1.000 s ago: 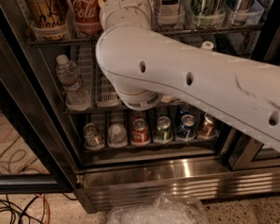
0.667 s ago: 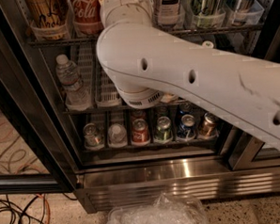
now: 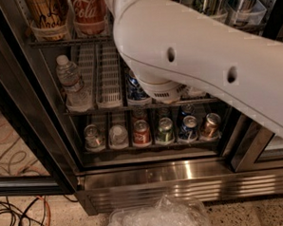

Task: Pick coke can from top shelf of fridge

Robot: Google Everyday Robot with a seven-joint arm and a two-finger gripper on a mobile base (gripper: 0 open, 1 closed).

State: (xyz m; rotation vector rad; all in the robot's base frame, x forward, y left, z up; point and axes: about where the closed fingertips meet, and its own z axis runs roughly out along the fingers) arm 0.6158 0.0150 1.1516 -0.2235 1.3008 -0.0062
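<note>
The coke can [image 3: 88,13], red with white script, stands in a clear lane tray on the top shelf [image 3: 71,41] of the fridge [image 3: 183,175], next to a tan can [image 3: 48,15] with black script. My white arm [image 3: 186,55] crosses the view from the right and rises past the top edge just right of the coke can. The gripper itself is beyond the top edge, out of view. Further cans at the top right are partly hidden by the arm.
A water bottle [image 3: 71,83] and a blue can [image 3: 138,89] stand among white ribbed lanes [image 3: 109,78] on the middle rack. A row of cans [image 3: 142,132] fills the bottom rack. The black door frame [image 3: 23,121] is at left. A crumpled plastic bag [image 3: 159,218] and cables [image 3: 18,216] lie on the floor.
My arm's elbow has shifted to the right, uncovering the blue can on the middle rack. The cans and bottle have not moved.
</note>
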